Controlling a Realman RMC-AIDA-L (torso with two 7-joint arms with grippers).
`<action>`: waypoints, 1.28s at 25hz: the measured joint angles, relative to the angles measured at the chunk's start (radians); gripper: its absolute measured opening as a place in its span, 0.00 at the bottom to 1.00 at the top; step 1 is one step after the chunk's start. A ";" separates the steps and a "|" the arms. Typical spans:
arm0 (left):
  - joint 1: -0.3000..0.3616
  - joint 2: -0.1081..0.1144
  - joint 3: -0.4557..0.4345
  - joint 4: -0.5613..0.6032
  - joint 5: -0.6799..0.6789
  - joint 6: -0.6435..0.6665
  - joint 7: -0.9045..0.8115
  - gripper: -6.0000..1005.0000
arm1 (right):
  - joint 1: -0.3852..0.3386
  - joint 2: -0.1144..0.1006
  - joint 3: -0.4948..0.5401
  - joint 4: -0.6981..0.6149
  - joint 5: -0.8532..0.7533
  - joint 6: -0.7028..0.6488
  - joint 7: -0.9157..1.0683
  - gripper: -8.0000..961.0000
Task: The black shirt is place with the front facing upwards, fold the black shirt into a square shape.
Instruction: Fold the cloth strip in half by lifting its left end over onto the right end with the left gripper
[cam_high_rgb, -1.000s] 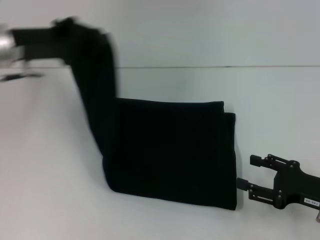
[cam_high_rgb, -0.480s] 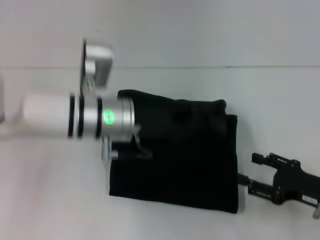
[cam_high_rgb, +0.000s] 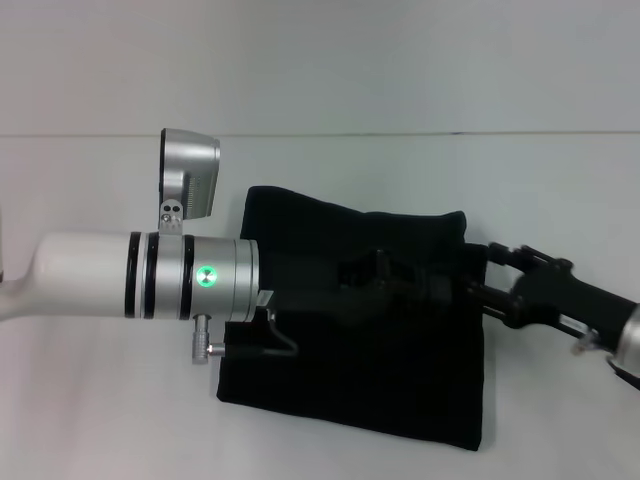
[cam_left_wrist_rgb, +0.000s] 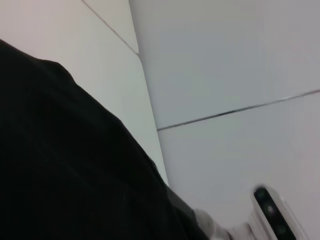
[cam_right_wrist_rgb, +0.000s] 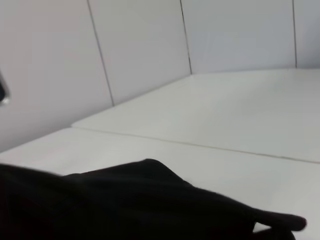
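The black shirt (cam_high_rgb: 350, 370) lies folded into a rough rectangle on the white table (cam_high_rgb: 90, 400); no lettering or label shows. My left arm reaches across it from the left, and my left gripper (cam_high_rgb: 385, 272) is low over the shirt's upper middle, black against the black cloth. My right gripper (cam_high_rgb: 482, 272) is at the shirt's right edge with its fingers apart. The black cloth fills the lower part of the left wrist view (cam_left_wrist_rgb: 60, 165) and the bottom of the right wrist view (cam_right_wrist_rgb: 125, 205).
The white table runs back to a pale wall (cam_high_rgb: 400, 60). The silver left forearm (cam_high_rgb: 150, 275) covers a bit of the shirt's left edge.
My left arm has swung the lifted part of the shirt down and to the right onto the folded part. My right gripper has moved forward and left to the shirt's right edge.
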 joint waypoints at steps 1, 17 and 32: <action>-0.001 0.000 0.003 0.000 0.000 0.002 0.002 0.06 | 0.016 0.001 0.000 0.012 0.000 0.025 -0.001 0.83; 0.007 0.006 0.037 0.013 0.002 0.087 0.037 0.06 | 0.133 0.000 0.009 0.059 0.098 0.187 -0.006 0.83; 0.014 -0.004 0.170 -0.044 -0.005 0.052 0.046 0.06 | 0.059 -0.004 0.016 0.031 0.145 0.161 -0.007 0.83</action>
